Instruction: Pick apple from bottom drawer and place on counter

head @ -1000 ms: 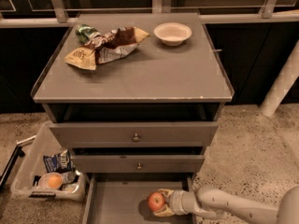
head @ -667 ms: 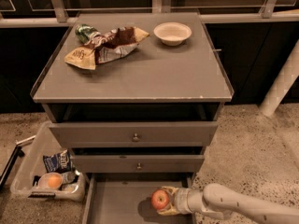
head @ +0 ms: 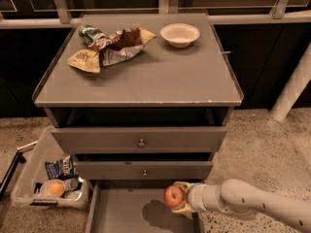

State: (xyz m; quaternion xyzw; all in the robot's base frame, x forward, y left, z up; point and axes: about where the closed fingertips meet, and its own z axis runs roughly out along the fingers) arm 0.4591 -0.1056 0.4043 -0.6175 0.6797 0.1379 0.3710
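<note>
The floor is speckled stone, with a grey cabinet standing on it. Closest, the bottom drawer (head: 121, 213) is pulled out. Over its right side the tool (head: 180, 197) has its fingers closed around the red apple (head: 172, 195), which is up off the drawer floor, with its shadow below. To the left, a clear bin (head: 28, 181) sits on the floor. Farther back, the counter (head: 146, 79) carries snack bags (head: 109, 50) and a white bowl (head: 180, 34).

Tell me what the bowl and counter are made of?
The bowl looks like white plastic or ceramic, smooth, matte. The counter looks like grey painted metal, chipped pale along its front edge. The gripper holds the apple above the bottom drawer.
</note>
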